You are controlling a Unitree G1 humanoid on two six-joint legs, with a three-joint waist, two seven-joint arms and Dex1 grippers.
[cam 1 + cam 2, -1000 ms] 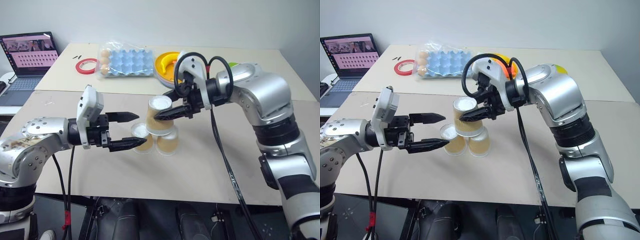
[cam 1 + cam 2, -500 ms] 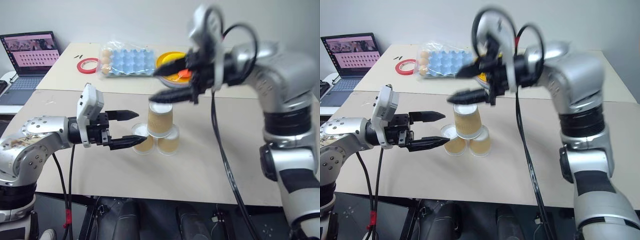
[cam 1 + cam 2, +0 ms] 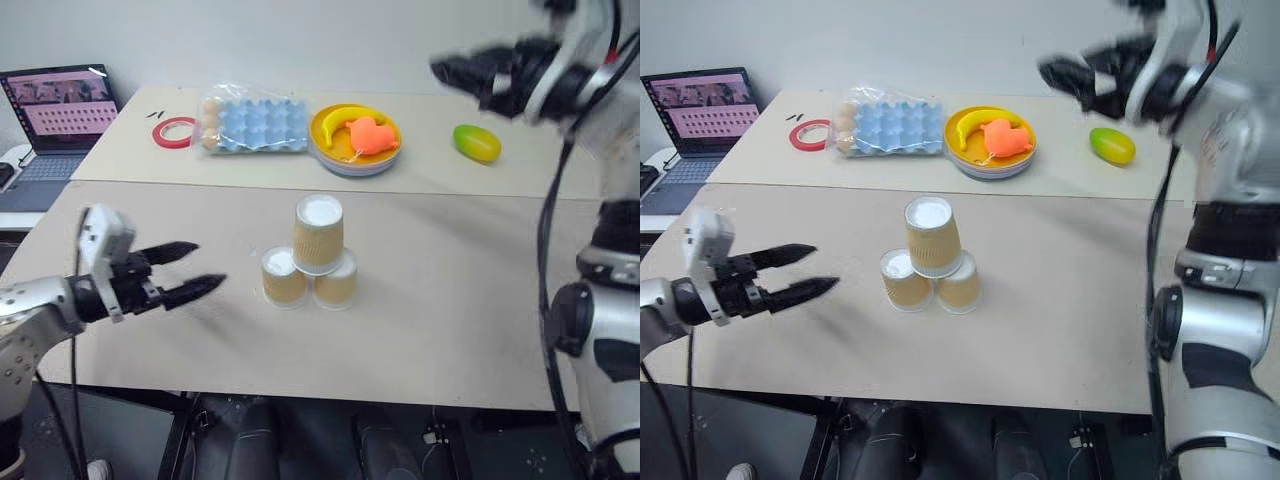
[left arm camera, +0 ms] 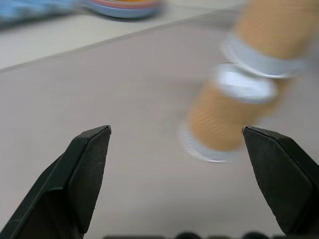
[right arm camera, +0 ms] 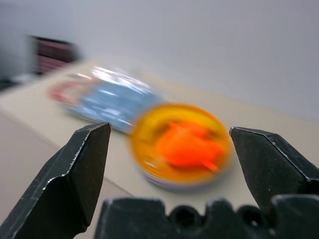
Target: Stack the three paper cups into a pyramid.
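**Q:** Laptop [image 3: 52, 118] way off on the pyramid's left, right? What else is over on that side?

**A:** Yep, open laptop at the far left edge of the table [image 3: 480, 320], well away from the cups. Nearer the front edge, also left of the pyramid, there's the left gripper [image 3: 185, 271], pointing toward the cups with clear table between them. Its two black fingers are spread apart and nothing's between them. Its wrist cam looks at the cup stack between those fingers.

**Q:** And the cups themselves?

**A:** The three paper cups [image 3: 311, 253] sit mid-table, all upside down with the white bases up. Two stand side by side touching each other, and the third sits on top, straddling both. Nothing is touching them.

**Q:** Stuff behind the pyramid?

**A:** Going left to right behind it: a red tape ring [image 3: 173, 130], then a blue egg tray in a clear bag [image 3: 253, 125] with a few eggs at its left end, then a yellow plate [image 3: 322, 127] holding a banana and an orange toy [image 3: 371, 136]. Right of the plate, a green-yellow fruit [image 3: 476, 143].

**Q:** Right arm?

**A:** Right gripper [image 3: 478, 72] is up high, behind and right of the pyramid, above the fruit. Fingers are wide apart, holding nothing. Its wrist cam looks at the yellow plate.
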